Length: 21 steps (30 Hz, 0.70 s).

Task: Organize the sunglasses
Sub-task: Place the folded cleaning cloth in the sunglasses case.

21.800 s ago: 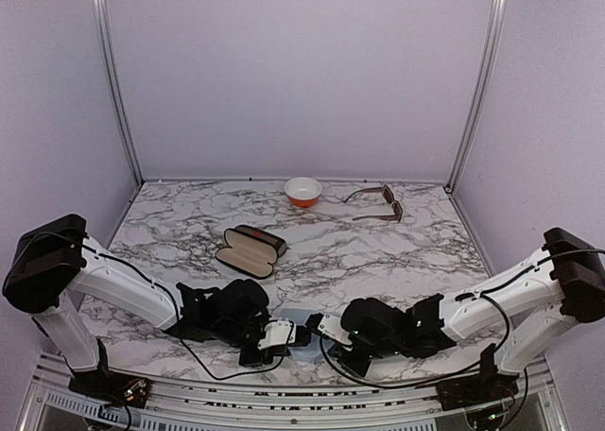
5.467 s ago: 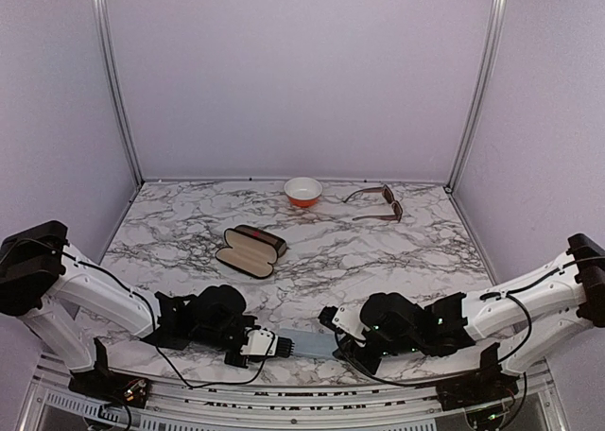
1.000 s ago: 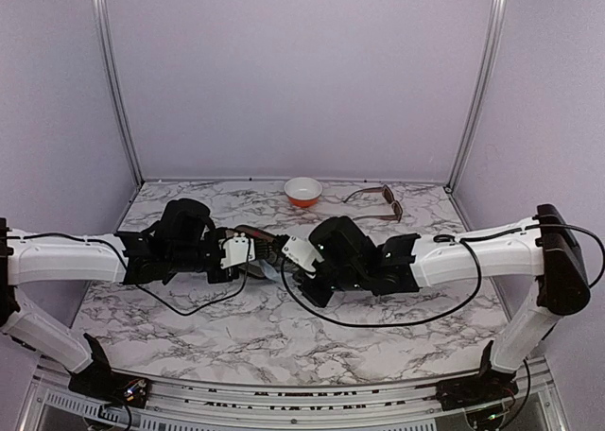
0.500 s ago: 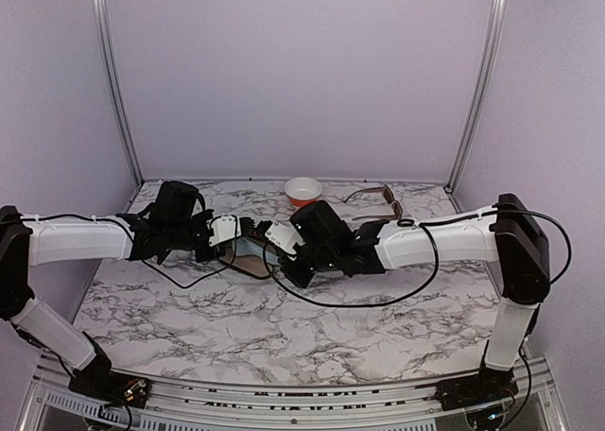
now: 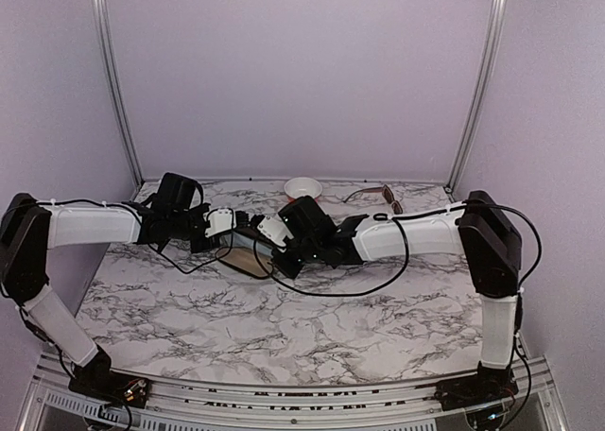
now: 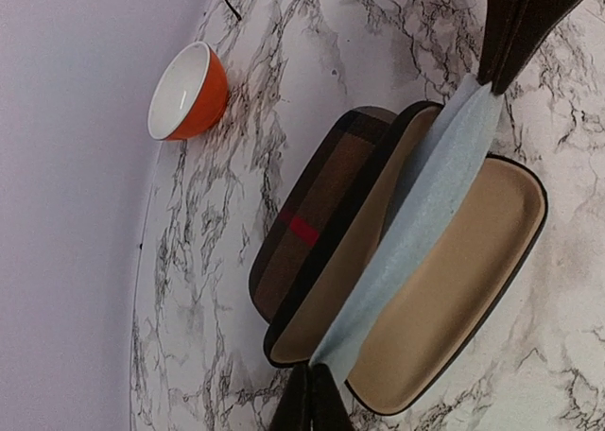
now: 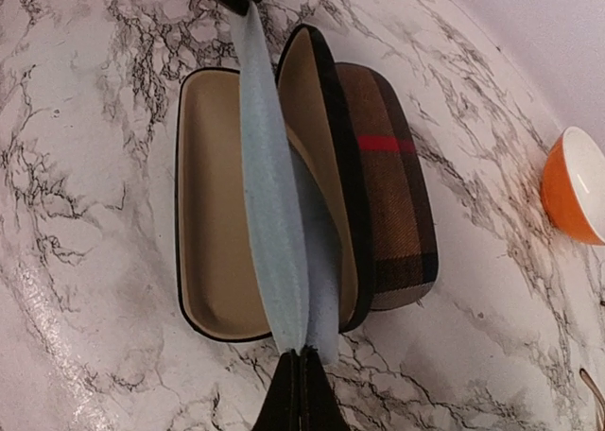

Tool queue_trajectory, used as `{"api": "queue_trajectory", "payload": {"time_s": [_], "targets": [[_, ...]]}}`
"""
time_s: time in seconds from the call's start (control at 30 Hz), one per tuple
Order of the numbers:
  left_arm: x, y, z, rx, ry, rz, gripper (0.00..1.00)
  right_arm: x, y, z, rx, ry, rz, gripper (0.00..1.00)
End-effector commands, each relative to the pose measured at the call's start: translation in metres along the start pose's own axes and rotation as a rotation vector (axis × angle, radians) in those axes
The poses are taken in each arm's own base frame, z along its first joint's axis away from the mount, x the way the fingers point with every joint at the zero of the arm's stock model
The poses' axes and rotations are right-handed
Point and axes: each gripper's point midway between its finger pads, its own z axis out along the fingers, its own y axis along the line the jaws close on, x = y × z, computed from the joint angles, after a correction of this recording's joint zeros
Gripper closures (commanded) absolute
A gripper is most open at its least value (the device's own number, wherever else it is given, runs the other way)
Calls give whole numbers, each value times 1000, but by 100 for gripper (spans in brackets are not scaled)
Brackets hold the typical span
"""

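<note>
From above, both arms reach across the marble table (image 5: 312, 327) to just left of its middle and meet over an open case (image 5: 243, 261); the left gripper (image 5: 234, 224) comes in from the left and the right gripper (image 5: 261, 231) from the right, their tips near each other above the case; both are pinched narrow, though what they pinch is too small to tell from here. An orange bowl (image 5: 303, 187) stands at the back of the table; the brown sunglasses (image 5: 386, 197) lie to the right of the bowl, near the back wall, partly hidden behind the right arm and well apart from the case.

In the left wrist view, the left gripper's fingers sit at the bottom edge, closed tight on one end of a light blue cloth (image 6: 425, 204); the cloth runs taut across the case to the right gripper's dark fingers at the top right, which clamp the other end; the case lies open below it, tan inside, its brown checked lid with a red stripe turned toward the bowl.

In the right wrist view, the right gripper's fingers are closed on the cloth at the bottom edge; the cloth hangs folded lengthwise over the hinge line of the open case; the left gripper grips the far end at the top; the bowl shows at the right edge.
</note>
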Motion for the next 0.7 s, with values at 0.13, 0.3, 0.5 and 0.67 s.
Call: {"api": "queue_trajectory", "payload": {"time_s": [0.13,0.3,0.5,0.67], "targets": [[11,5,11,39,28,17,100,-38,10,15,-34,-85,-49,100],[21,5,15,46,50,20,100,-36,10,24,-33,-80,-60,100],[29,2,22,60,67,24,100,-32,10,30,-29,-59,-70,100],[33,-2,26,77,77,21,100,-28,18,30,-74,-50,-55,100]]}}
